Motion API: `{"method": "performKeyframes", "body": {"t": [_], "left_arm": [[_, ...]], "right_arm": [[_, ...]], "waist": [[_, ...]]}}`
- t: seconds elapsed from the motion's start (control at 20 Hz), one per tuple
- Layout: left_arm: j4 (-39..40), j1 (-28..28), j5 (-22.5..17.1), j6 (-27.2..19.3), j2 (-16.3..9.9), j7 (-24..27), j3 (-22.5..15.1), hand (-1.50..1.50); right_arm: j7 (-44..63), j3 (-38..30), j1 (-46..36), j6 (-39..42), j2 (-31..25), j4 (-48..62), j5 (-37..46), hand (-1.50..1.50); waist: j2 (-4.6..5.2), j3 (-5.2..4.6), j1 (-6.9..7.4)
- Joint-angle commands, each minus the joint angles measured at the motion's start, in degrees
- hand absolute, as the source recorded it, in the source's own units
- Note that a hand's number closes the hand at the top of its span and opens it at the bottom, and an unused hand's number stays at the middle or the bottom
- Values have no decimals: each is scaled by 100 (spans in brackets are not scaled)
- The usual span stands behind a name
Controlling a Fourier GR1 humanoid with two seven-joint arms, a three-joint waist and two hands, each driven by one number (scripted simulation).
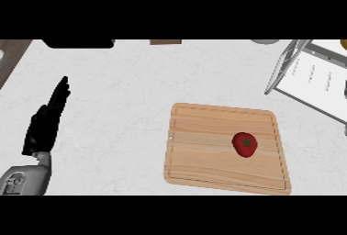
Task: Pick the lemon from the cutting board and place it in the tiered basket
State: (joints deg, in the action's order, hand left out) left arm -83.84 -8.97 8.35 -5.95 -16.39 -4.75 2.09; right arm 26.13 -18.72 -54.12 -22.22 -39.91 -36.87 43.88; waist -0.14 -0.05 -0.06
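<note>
we saw just one hand, the left hand (46, 124), resting at the view's left edge, black fingers straight, pointing up and holding nothing; the right hand was out of sight, so we couldn't say which was nearer. no lemon showed on the cutting board (210, 133): what lay there was a small, glossy red fruit (244, 144) with a green stem, more like a tomato. it sat right of the board's middle, well apart from the left hand, off to that hand's right across the pale speckled counter (122, 82). its long axis ran roughly up and down the view. the board was pale, grained, round-cornered wood; the tiered basket (305, 69), grey wire, stood beyond at upper right
</note>
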Motion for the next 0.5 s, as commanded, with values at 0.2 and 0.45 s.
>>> {"method": "performKeyframes", "body": {"t": [0.2,0.45], "left_arm": [[-46,209,167,-184,138,10,0,0],[-31,191,-55,31,-108,-81,290,0]], "right_arm": [[971,-573,761,908,-558,-1461,-734,-150],[1205,-1061,2215,1338,-401,-3054,-1431,-150]], "waist": [[-74,-1,-208],[-109,1,-384]]}}
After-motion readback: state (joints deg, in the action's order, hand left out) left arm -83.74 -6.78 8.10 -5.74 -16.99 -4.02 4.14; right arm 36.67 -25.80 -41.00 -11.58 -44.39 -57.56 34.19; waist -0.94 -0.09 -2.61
